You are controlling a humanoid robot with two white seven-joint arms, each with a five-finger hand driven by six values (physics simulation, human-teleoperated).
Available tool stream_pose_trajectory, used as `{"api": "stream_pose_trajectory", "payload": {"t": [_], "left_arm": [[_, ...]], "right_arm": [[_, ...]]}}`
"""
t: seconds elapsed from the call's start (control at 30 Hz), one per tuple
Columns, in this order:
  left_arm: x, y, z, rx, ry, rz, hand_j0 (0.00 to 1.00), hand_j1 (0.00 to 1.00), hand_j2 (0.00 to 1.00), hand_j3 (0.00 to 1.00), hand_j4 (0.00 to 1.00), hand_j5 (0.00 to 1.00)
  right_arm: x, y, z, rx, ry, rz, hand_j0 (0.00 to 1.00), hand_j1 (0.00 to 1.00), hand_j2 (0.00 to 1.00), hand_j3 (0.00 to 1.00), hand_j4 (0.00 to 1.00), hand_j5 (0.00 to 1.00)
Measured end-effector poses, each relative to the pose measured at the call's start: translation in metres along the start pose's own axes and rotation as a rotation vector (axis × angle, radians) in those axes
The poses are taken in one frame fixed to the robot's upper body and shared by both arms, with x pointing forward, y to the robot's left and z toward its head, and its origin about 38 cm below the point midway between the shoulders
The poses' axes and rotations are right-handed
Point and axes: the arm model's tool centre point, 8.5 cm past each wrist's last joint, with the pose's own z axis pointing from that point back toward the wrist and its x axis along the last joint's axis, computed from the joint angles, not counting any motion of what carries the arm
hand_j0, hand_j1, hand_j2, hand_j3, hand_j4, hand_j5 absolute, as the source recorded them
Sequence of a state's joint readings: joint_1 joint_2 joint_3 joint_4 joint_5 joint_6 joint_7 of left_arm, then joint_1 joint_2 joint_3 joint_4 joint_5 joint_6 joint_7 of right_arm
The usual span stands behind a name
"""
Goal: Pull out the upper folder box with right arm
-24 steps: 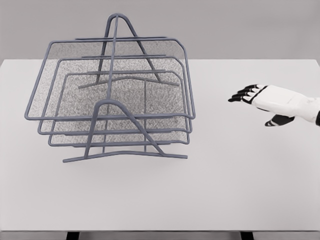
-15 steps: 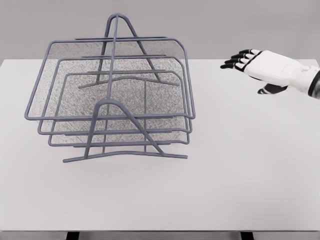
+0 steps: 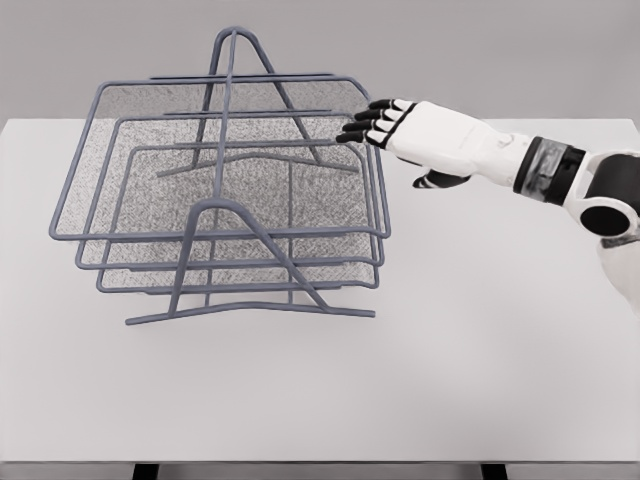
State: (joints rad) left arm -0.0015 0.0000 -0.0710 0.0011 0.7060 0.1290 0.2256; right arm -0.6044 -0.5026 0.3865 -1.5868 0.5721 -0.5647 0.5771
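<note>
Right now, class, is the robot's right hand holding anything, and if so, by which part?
Nothing is held. The right hand has its fingers extended, open, by the right rear corner of the top tray, without gripping it.

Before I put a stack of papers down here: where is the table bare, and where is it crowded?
The table is bare across the whole front strip, below the rack's feet, and over the right half below the right hand. The left rear is crowded: the rack fills it, and the right hand, fingers spread, reaches in at the top tray's right rear corner.
</note>
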Motion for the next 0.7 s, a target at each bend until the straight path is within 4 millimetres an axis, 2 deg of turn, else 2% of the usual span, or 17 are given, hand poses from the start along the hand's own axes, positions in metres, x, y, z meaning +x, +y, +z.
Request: {"api": "stream_pose_trajectory", "payload": {"t": [0.13,0.33,0.37,0.4,0.5,0.6,0.7], "left_arm": [[0.0,0.0,0.0,0.0,0.0,0.0,1.0,1.0,1.0,1.0,1.0,1.0],[0.0,0.0,0.0,0.0,0.0,0.001,1.0,1.0,1.0,1.0,1.0,1.0],[0.0,0.0,0.0,0.0,0.0,0.0,1.0,1.0,1.0,1.0,1.0,1.0],[0.0,0.0,0.0,0.0,0.0,0.0,1.0,1.0,1.0,1.0,1.0,1.0],[0.0,0.0,0.0,0.0,0.0,0.0,1.0,1.0,1.0,1.0,1.0,1.0],[0.0,0.0,0.0,0.0,0.0,0.0,1.0,1.0,1.0,1.0,1.0,1.0],[0.0,0.0,0.0,0.0,0.0,0.0,1.0,1.0,1.0,1.0,1.0,1.0]], "right_arm": [[0.008,0.021,-0.002,0.032,-0.031,-0.024,1.0,1.0,1.0,1.0,1.0,1.0],[0.005,0.041,0.007,0.026,-0.027,-0.117,1.0,1.0,1.0,1.0,1.0,1.0],[0.002,0.041,0.013,0.023,-0.021,-0.123,1.0,1.0,1.0,1.0,1.0,1.0],[0.0,0.052,0.023,0.022,-0.003,-0.168,1.0,1.0,1.0,1.0,1.0,1.0],[-0.012,0.043,0.043,0.0,0.027,-0.171,1.0,1.0,1.0,1.0,1.0,1.0],[-0.02,0.047,0.064,-0.002,0.062,-0.196,1.0,1.0,1.0,1.0,1.0,1.0],[-0.03,0.038,0.08,-0.013,0.101,-0.187,1.0,1.0,1.0,1.0,1.0,1.0]]}}
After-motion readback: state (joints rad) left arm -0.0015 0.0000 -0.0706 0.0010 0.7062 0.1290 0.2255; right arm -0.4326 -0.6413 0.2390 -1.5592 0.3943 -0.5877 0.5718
